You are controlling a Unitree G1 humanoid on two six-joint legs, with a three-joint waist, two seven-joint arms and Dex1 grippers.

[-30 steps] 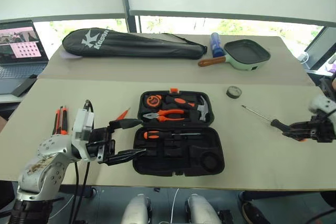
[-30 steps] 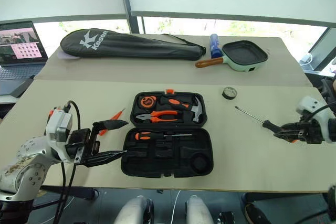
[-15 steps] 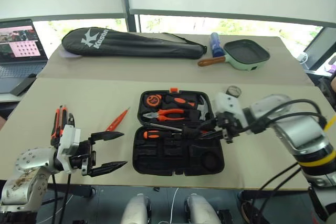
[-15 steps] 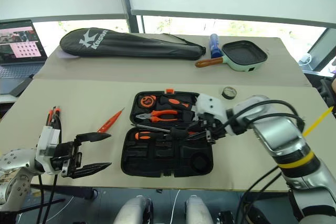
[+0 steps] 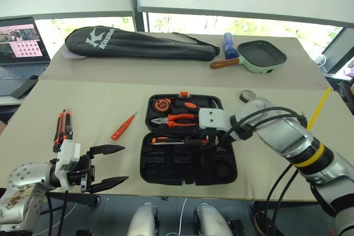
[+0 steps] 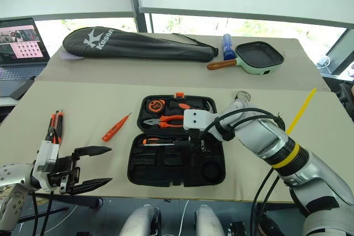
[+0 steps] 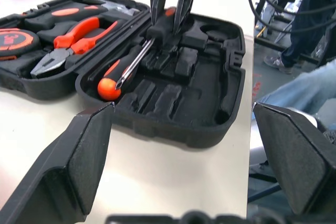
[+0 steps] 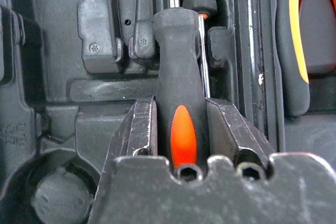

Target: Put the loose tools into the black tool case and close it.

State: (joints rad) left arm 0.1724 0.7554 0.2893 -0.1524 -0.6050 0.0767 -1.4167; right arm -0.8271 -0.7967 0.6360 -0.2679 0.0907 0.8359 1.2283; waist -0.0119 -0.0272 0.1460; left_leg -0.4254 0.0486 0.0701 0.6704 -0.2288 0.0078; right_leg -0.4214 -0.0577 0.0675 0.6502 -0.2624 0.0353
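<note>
The black tool case (image 5: 182, 163) lies open in the middle of the table. My right gripper (image 8: 179, 106) is shut on a black-and-orange screwdriver (image 8: 176, 40), low over the case's near half. Its shaft crosses a second screwdriver (image 7: 113, 77) lying in a slot there. My left gripper (image 5: 108, 165) stands open with nothing between its fingers, left of the case by the table's front edge. On the table left of the case lie a slim orange tester screwdriver (image 5: 123, 126) and an orange-black utility knife (image 5: 62, 124). The dark tape roll (image 5: 247, 95) peeks out behind my right arm.
Pliers (image 5: 177, 120), a tape measure (image 5: 161, 105) and a hammer (image 5: 213, 106) sit in the case's far half. Along the back lie a black racket bag (image 5: 138, 44), a blue bottle (image 5: 229, 46) and a green frying pan (image 5: 260, 56). A laptop (image 5: 19, 42) stands far left.
My right arm swung in from the right edge with the screwdriver and lowered it over the case. My left gripper drew back from the case toward the front-left, staying open.
</note>
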